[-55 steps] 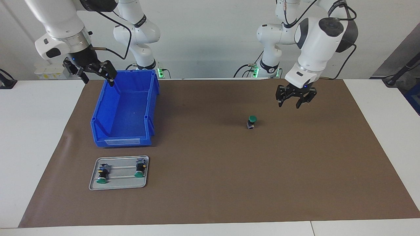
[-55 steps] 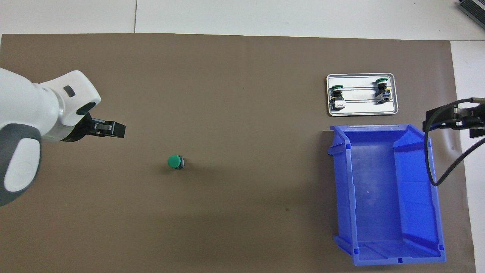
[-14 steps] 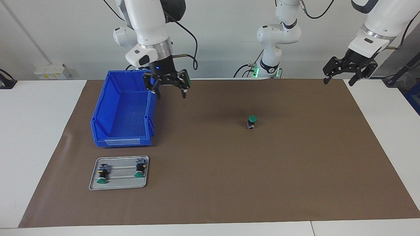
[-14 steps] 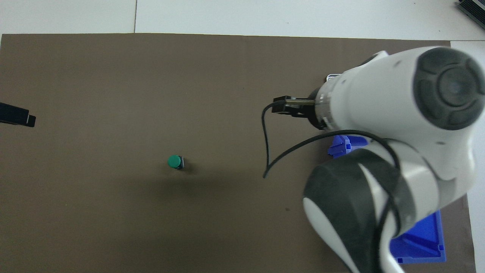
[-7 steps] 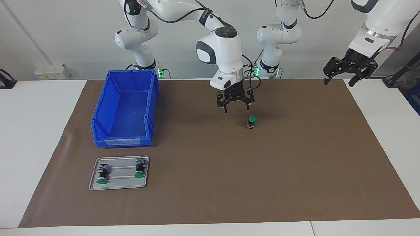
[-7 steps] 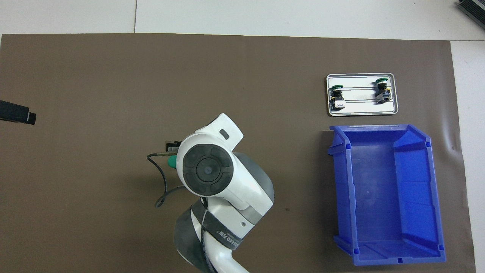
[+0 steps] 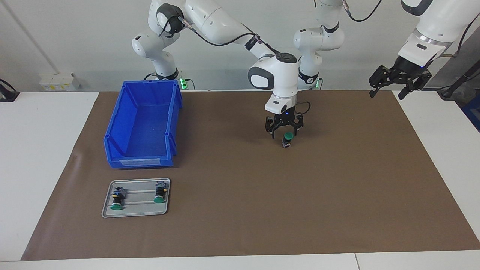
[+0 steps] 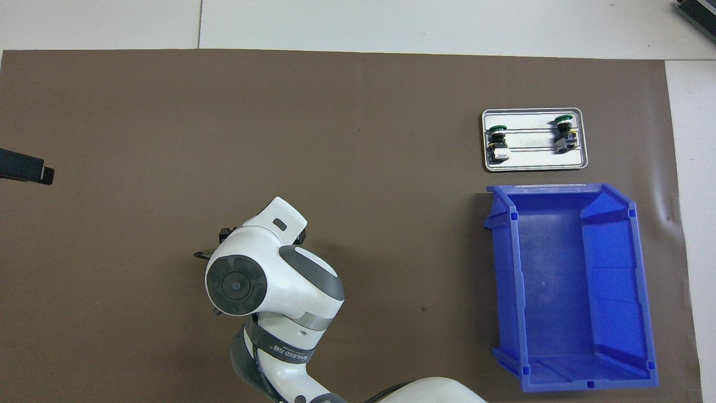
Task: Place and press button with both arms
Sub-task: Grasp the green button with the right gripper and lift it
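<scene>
Right gripper, spread wide, hangs directly over the button; left gripper waits spread.

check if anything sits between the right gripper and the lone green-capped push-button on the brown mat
Nothing visible does. The right gripper hangs directly over the green-capped push-button, fingers open on either side of its cap, with only air between. The blue plastic bin stands well apart, toward the right arm's end.
</scene>
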You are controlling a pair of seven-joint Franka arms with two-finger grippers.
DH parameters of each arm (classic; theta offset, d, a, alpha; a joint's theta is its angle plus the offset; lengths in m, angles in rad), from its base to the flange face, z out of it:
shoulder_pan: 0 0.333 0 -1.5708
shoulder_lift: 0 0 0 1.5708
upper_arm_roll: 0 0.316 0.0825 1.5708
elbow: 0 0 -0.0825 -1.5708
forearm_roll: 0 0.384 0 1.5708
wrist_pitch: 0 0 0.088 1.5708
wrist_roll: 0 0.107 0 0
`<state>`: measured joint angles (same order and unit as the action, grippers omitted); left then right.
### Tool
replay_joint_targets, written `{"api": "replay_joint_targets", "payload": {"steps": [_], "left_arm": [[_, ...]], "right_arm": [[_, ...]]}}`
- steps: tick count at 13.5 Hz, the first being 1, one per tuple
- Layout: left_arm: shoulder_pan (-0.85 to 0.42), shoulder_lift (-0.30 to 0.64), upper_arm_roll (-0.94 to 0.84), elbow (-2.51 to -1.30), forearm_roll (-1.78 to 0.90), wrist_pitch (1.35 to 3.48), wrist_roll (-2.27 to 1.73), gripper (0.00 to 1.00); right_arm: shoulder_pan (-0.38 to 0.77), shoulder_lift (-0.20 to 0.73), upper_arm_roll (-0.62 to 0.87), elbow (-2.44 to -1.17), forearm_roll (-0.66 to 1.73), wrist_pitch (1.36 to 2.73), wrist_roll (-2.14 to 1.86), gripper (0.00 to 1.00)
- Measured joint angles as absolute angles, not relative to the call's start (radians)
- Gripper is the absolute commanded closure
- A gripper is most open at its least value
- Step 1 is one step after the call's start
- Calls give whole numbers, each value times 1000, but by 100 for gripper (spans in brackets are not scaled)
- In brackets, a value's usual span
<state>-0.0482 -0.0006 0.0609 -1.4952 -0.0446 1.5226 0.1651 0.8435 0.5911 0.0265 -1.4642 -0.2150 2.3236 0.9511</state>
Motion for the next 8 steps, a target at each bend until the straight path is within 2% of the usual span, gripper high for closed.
{"api": "replay_joint_targets", "payload": {"steps": [6, 8], "left_arm": [[-48, -1, 61, -1496, -45, 1523, 165, 0], [-48, -1, 61, -1496, -45, 1523, 165, 0]], "right_arm": [[875, 631, 27, -1449, -231, 2393, 951, 0], [874, 634, 26, -1448, -250, 2406, 951, 3]]}}
